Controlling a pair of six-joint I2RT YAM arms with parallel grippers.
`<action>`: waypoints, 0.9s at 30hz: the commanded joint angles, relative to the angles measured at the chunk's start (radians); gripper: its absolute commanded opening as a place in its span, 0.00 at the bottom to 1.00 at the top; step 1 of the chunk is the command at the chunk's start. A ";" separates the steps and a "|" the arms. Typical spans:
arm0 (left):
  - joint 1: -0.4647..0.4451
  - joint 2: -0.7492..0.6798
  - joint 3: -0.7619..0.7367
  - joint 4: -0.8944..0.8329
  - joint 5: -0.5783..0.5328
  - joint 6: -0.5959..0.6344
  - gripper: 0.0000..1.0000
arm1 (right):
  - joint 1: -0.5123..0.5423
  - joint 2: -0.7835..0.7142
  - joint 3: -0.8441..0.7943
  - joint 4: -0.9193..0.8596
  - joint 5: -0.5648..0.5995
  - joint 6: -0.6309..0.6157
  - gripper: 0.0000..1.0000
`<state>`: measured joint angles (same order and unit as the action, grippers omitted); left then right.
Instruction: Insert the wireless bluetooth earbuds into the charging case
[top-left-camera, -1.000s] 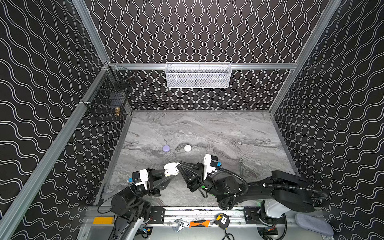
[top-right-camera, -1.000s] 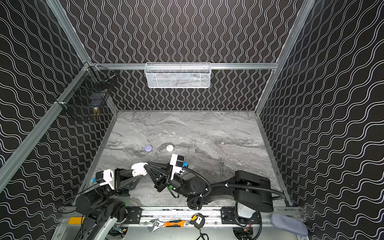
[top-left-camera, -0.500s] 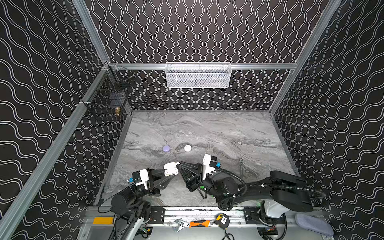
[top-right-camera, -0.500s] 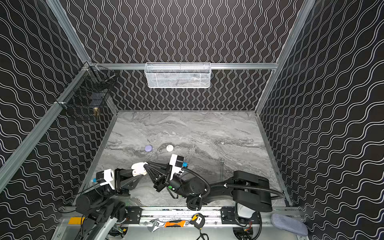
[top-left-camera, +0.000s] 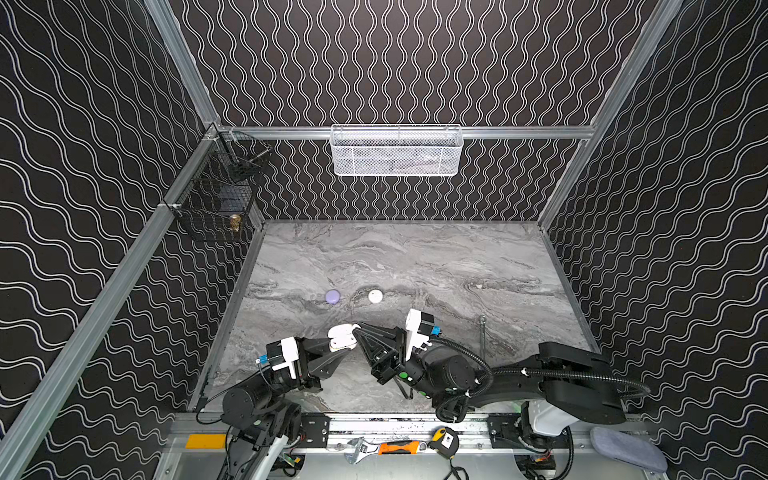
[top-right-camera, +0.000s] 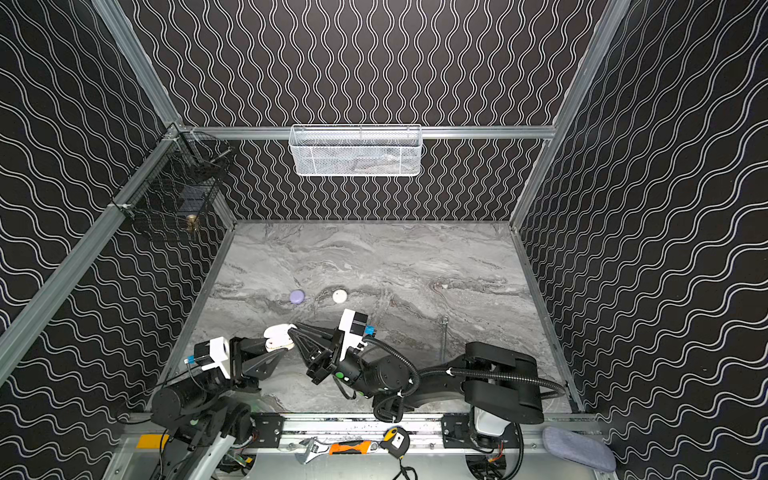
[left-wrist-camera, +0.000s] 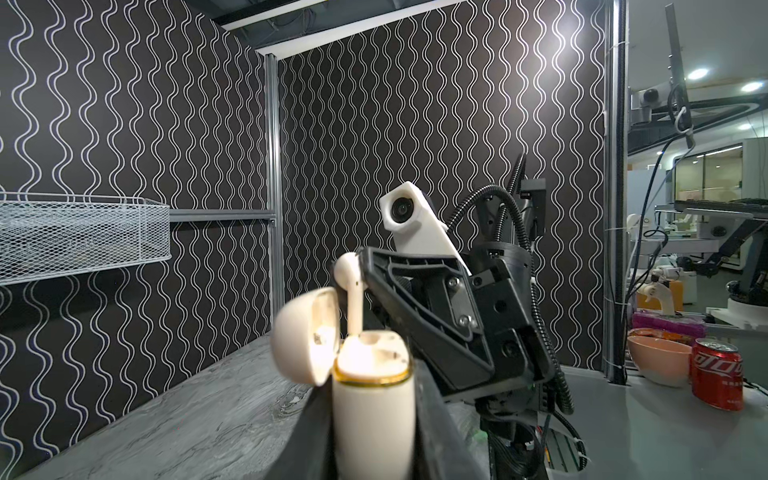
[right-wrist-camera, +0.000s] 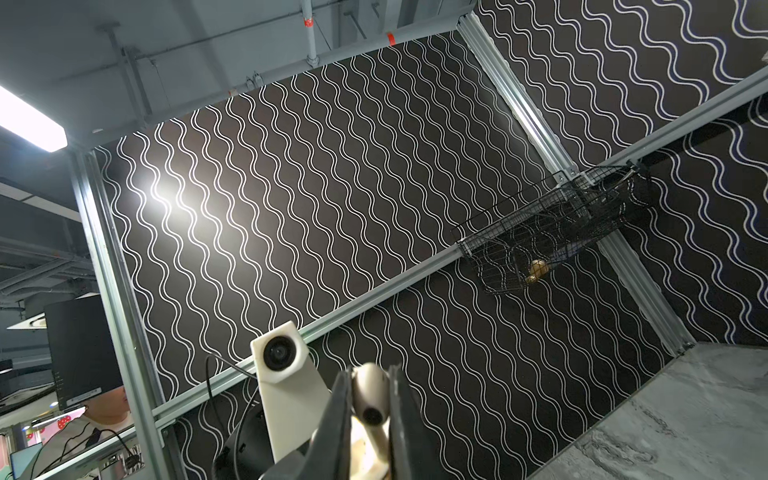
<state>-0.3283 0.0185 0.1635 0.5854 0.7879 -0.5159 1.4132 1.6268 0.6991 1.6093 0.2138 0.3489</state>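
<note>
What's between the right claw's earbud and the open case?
Nothing. In the left wrist view the earbud reaches stem-first straight down to the top of the charging case, beside its raised lid. Whether the tip is in its socket is unclear.

Charging case (left-wrist-camera: 372, 399) base cut off at frame edge, blurred; earbud (left-wrist-camera: 353, 299) stem tip lost in glare; white basket (top-left-camera: 395, 151) contents unreadable.
</note>
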 joint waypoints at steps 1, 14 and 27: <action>0.000 0.007 0.007 0.071 -0.052 0.020 0.00 | 0.014 0.014 -0.009 0.068 -0.119 0.011 0.00; 0.000 -0.004 0.001 0.134 -0.019 -0.008 0.00 | 0.015 -0.003 -0.042 0.074 -0.036 -0.022 0.00; 0.000 -0.005 -0.028 0.254 -0.009 -0.037 0.00 | 0.017 -0.021 -0.059 0.109 -0.001 -0.014 0.00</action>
<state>-0.3275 0.0177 0.1310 0.6788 0.7948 -0.5285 1.4273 1.6001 0.6502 1.6073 0.2001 0.3290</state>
